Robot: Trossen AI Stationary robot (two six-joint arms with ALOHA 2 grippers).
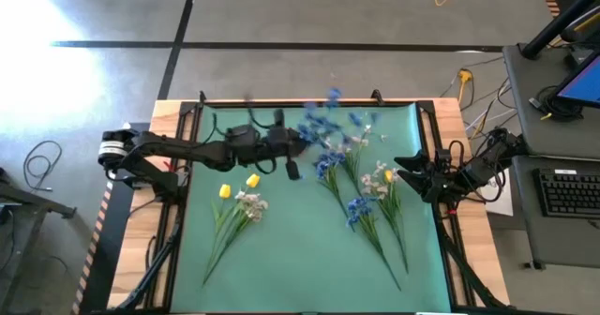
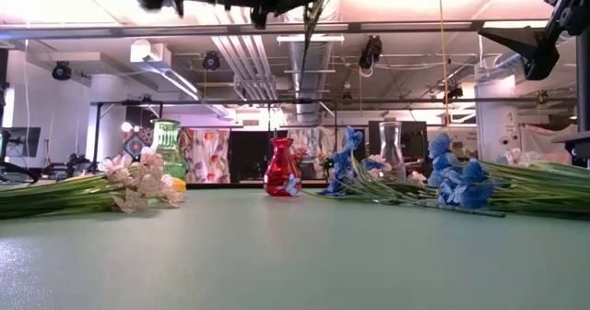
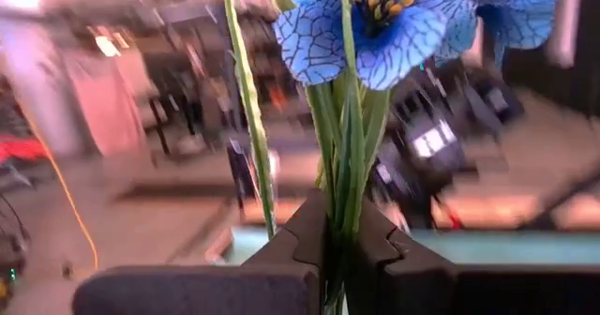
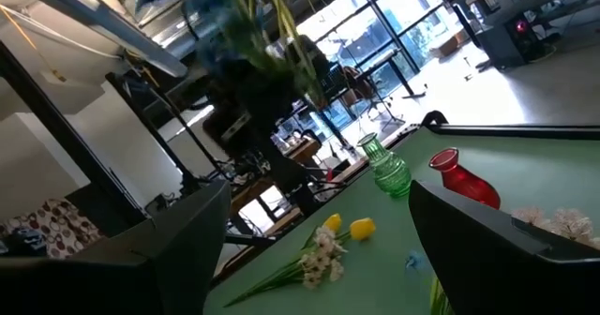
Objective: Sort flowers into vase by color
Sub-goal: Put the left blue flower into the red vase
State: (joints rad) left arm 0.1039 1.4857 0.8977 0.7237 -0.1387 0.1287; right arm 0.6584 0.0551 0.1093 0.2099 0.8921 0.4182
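The left pincer (image 3: 342, 249) pinches the stems of a blue flower (image 3: 375, 24) high above the tabletop (image 1: 300, 249), its bloom sharp only in the left wrist view, while the right pincer (image 1: 405, 168) waits spread at the right edge, and the low and right wrist views show a red vase (image 2: 280, 170).

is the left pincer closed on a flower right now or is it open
Shut. The left pincer clamps the green stem of a blue artificial flower, its dark fingers pressed against the stem on both sides.
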